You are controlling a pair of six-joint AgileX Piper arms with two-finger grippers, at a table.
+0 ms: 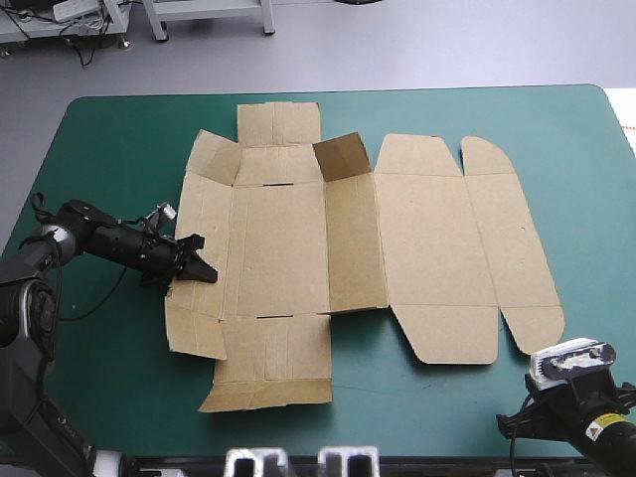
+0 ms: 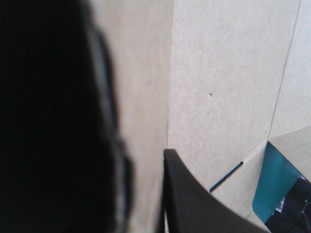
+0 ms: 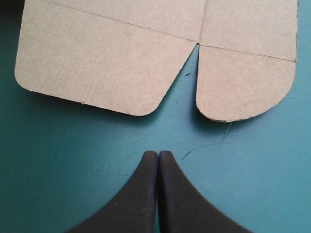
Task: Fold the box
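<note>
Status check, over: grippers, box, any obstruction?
Left gripper shut on the box, left edge. Right gripper shut, short of it. Box mostly flat, one far flap raised. Nothing in the way.

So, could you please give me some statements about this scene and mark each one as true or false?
1. The box lies mostly flat on the teal-green cover. True.
2. The right gripper is open. False: its fingers meet in one point.
3. The right gripper touches the box. False: bare cover shows between it and the rounded flaps.
4. The left gripper is at the box's left side. True.
5. One small flap stands raised near the far edge. True.
</note>
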